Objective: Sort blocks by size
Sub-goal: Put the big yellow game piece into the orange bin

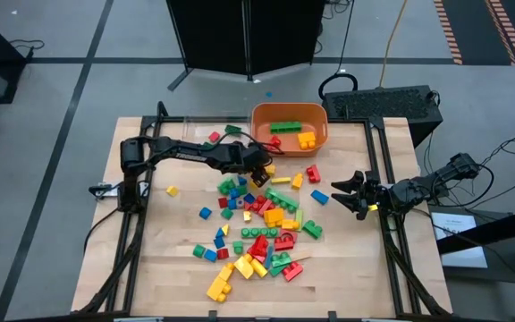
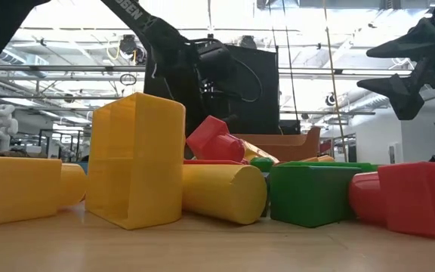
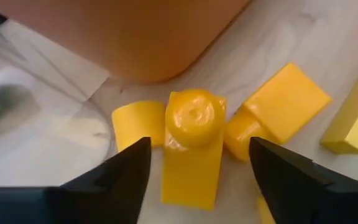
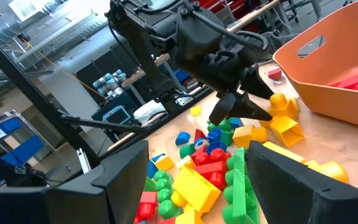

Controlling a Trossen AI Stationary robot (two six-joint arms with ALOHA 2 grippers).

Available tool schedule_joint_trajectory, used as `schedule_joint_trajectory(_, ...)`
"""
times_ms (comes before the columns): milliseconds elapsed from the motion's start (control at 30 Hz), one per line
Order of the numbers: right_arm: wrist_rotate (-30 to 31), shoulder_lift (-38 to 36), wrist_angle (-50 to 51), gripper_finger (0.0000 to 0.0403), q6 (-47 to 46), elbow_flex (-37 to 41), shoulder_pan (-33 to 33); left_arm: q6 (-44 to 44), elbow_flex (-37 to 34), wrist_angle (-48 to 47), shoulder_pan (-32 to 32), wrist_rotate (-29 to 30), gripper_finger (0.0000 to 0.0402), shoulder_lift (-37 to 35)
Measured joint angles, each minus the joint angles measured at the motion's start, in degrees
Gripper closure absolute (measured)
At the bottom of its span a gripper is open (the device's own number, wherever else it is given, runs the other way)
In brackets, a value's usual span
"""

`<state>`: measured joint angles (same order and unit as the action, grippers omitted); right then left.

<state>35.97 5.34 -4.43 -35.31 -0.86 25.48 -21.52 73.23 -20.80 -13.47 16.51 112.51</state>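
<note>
Several red, yellow, green and blue blocks [image 1: 262,224] lie scattered on the middle of the wooden table. My left gripper [image 1: 262,170] is open, low over the pile's far edge near the orange tub [image 1: 289,125]. Its fingers stand on either side of a yellow one-stud block [image 3: 194,149] without touching it. That block rests on the table among other yellow blocks [image 3: 278,118]. The right wrist view shows this gripper [image 4: 235,109] from the side, pointing down. My right gripper [image 1: 340,192] is open and empty above the table's right side, also in the low view [image 2: 402,72].
The orange tub holds green, yellow and red blocks [image 1: 293,132]. A clear plastic tray [image 1: 195,132] at the far left holds a green and a red block. Large yellow, green and red blocks [image 2: 138,162] lie at the table's near edge. Bare wood [image 1: 173,241] shows at the left.
</note>
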Motion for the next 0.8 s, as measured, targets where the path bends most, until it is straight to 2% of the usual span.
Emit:
schedule_joint_trajectory(267,-0.02,0.00,-0.01,0.0142,-0.95,0.00,-0.01,-0.11,-2.12,2.67,-0.82,-2.27,0.0281,-0.08)
schedule_joint_trajectory(300,-0.02,0.00,-0.01,0.0142,-1.11,0.00,0.01,-0.23,-2.12,2.67,-0.81,-2.27,0.0289,-0.11)
schedule_joint_trajectory(600,-0.02,0.00,-0.02,0.0142,-1.51,0.00,-0.01,-0.68,-1.95,1.42,0.98,-3.25,0.0289,-1.14)
schedule_joint_trajectory(800,0.00,0.00,-0.02,0.0142,-1.53,0.00,0.00,-0.74,-1.86,-0.22,3.24,-3.34,0.0289,-5.04)
